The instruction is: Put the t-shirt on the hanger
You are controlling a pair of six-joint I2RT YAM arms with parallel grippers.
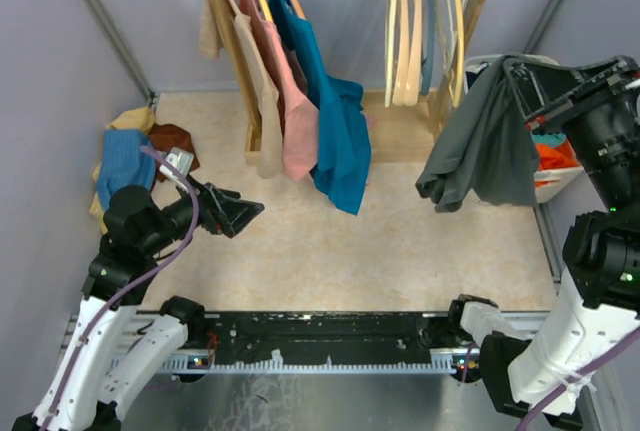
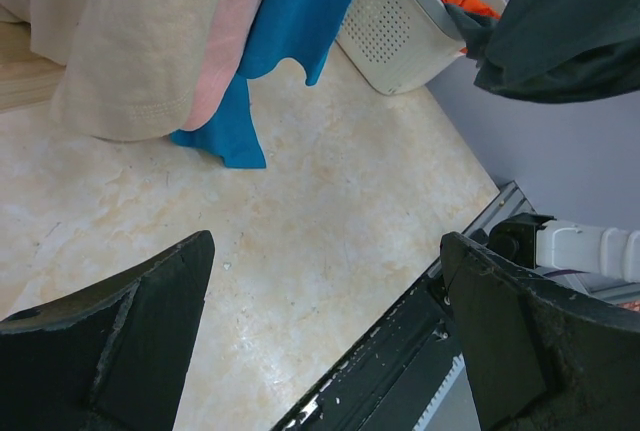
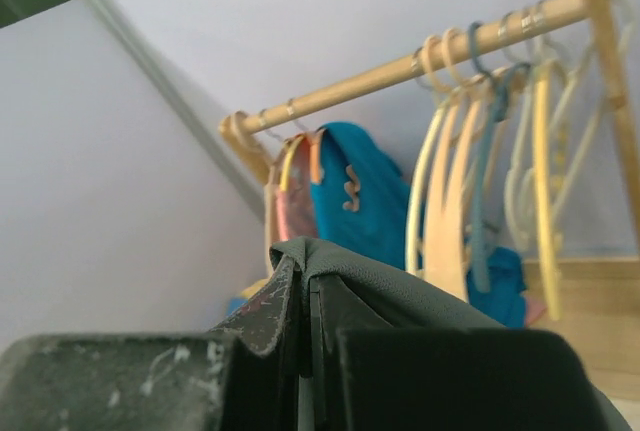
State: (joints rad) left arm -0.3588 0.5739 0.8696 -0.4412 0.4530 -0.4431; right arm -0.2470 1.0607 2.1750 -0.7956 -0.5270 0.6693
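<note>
My right jaws pinch shut on a fold of the t-shirt [image 1: 478, 141], which hangs limp at the right of the frame, soft and light I judge, best taken near its neck by my wide, empty left jaws.

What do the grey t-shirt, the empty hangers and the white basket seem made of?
T-shirt: soft matte cloth, probably cotton knit; it hangs in limp folds. Empty hangers: plastic, judging by colour; finish unclear. Basket: stiff white plastic, by its perforated wall.
</note>
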